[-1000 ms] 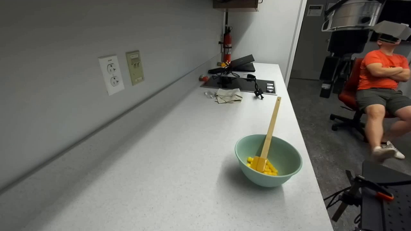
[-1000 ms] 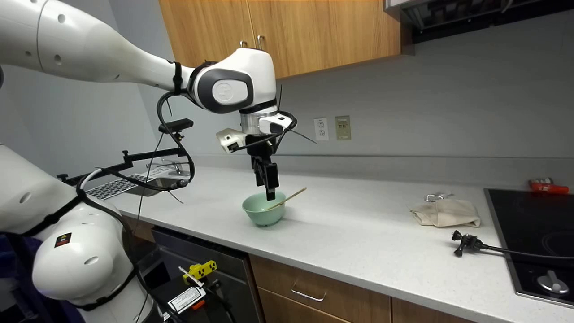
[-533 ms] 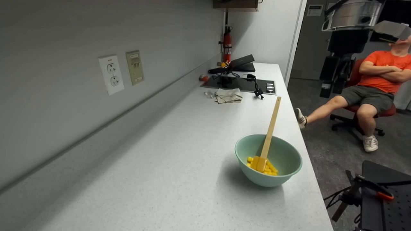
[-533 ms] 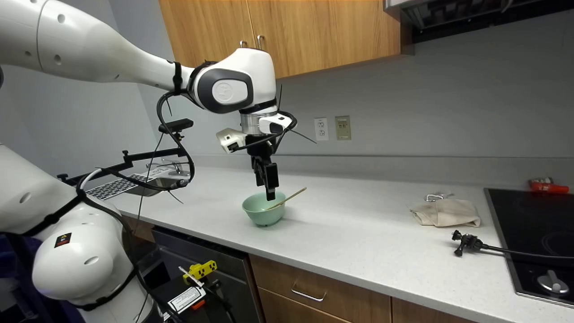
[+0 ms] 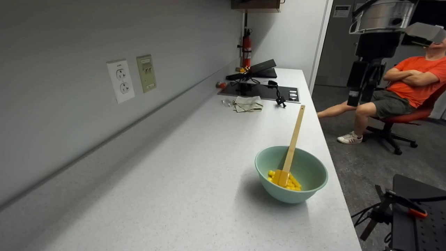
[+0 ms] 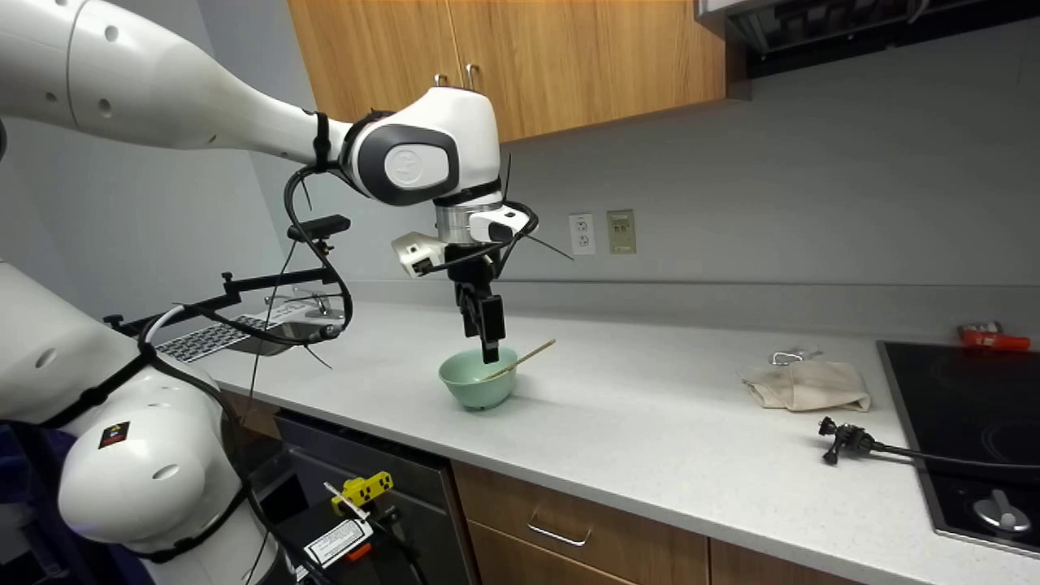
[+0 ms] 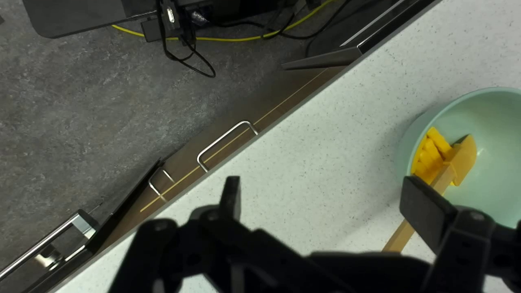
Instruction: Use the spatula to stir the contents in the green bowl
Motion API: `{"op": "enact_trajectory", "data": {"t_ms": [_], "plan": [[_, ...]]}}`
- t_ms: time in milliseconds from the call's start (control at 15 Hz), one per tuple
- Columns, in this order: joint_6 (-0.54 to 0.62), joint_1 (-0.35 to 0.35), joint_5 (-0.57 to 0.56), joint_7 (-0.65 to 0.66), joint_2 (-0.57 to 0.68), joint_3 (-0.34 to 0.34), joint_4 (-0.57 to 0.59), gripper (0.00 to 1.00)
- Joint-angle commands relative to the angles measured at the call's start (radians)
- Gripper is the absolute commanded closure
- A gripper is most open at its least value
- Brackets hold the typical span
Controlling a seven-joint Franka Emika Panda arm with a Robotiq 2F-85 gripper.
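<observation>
Closest, in the wrist view: the gripper (image 7: 325,203), black, fingers spread wide with speckled countertop (image 7: 309,162) showing between them. One finger covers part of the spatula (image 7: 445,177), whose handle runs beneath it. In both exterior views the gripper points down, apart from the spatula.

A mint-green mixing bowl (image 5: 287,197) upright on the countertop, near its front edge. Spatula sits in it, tilted: light-wood handle resting across the rim and jutting well past it, toward the black glass cooktop (image 5: 259,91). Orange-yellow head down among yellow chunks (image 5: 294,183), which gather on one side of the bowl's floor. What the chunks are made of, cannot tell.

Farther along, in both exterior views: folded beige cloth (image 6: 808,386); just beside it a small clear item (image 6: 792,356), kind unclear. Near the cloth, a black mount (image 6: 849,439) with a bendable neck, the neck reaching over the cooktop's edge.

Beyond the cooktop, in an exterior view: red fire extinguisher (image 5: 246,48), upright. Off past the front edge of the countertop, an orange-shirted person (image 5: 413,82) sits on a red swivel chair (image 5: 411,117), arms folded, one leg stretched out, its foot hidden by the countertop. Upper face hidden behind a pale housing (image 5: 425,32).
</observation>
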Motion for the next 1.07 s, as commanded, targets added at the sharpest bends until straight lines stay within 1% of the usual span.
{"op": "enact_trajectory", "data": {"t_ms": [0, 400, 867, 1000], "plan": [[-0.002, -0.008, 0.003, -0.003, 0.001, 0.007, 0.002, 0.0], [0.034, -0.01, 0.003, 0.016, 0.007, 0.015, 0.004, 0.0], [0.157, -0.006, 0.002, 0.049, 0.037, 0.035, -0.001, 0.0], [0.217, -0.001, 0.002, 0.05, 0.043, 0.043, -0.012, 0.0]]}}
